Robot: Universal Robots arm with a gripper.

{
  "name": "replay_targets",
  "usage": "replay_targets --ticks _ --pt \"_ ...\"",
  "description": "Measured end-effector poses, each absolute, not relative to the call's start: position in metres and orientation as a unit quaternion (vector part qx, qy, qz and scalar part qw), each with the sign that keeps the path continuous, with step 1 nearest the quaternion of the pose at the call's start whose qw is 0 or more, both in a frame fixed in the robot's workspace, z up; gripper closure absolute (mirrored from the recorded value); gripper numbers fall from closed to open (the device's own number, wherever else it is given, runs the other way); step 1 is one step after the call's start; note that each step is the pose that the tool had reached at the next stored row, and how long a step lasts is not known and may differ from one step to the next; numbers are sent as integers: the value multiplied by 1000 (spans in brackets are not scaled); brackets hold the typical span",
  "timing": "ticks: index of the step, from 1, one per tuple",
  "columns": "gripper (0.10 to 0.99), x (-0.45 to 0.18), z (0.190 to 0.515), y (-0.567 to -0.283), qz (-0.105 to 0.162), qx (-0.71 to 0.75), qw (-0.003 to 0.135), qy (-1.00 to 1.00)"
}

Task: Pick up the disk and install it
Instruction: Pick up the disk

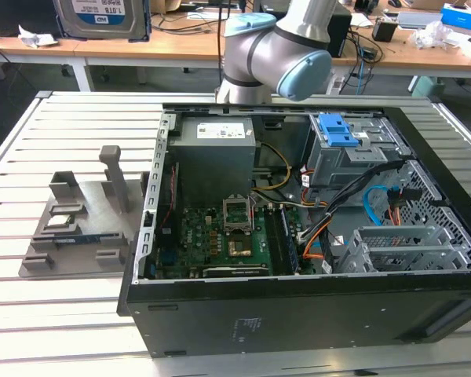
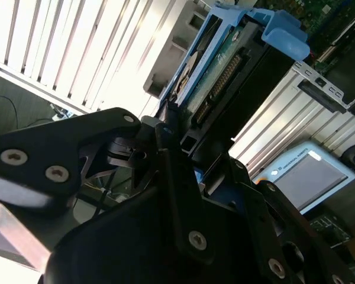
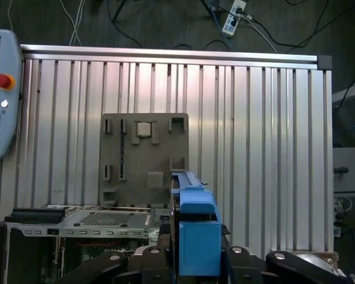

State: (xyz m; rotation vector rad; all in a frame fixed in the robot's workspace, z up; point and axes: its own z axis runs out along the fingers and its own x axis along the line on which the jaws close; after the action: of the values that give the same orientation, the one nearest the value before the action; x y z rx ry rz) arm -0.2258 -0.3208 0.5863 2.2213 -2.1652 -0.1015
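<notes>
Starting at the exterior view's left: a slotted metal counter (image 1: pixel 16 157) bearing a grey fixture plate (image 1: pixel 78 236), with a small square chip (image 1: pixel 60 221) seated in one pocket and two upright posts on the plate's far side. Higher up and farther back on that same left side, the disk (image 1: pixel 102 17), label turned toward the exterior view, framed by its blue carrier rail (image 1: pixel 147 23), lifted off the counter and well apart from the case. Seen edge-on in the first wrist view, clamped in the gripper (image 3: pixel 196 263), with the black fingers (image 3: pixel 241 264) closed on it from either side and the fixture plate far beyond. Same grasp in the second wrist view, circuit-board side of the disk showing. Toward the middle of the exterior view, resting on the counter: an open black computer case (image 1: pixel 298 314) lying on its side. Inside, from left to right: a green motherboard (image 1: pixel 220 236); a grey power supply box (image 1: pixel 216 153) with a white sticker, just beyond the motherboard; the robot arm (image 1: pixel 275 47) rising behind the case's far wall; a bright blue ribbed latch (image 1: pixel 335 129) atop a metal bay; a bundle of black, orange and blue cables (image 1: pixel 330 212) running between bay and board. Nearest the exterior view's right, in the case's near corner: a silver perforated drive cage (image 1: pixel 400 247).
</notes>
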Motion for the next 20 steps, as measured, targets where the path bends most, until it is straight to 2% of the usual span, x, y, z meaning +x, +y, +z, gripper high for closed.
replay_targets --ticks 20 --pt "722 -132 586 -321 -33 716 20 -697"
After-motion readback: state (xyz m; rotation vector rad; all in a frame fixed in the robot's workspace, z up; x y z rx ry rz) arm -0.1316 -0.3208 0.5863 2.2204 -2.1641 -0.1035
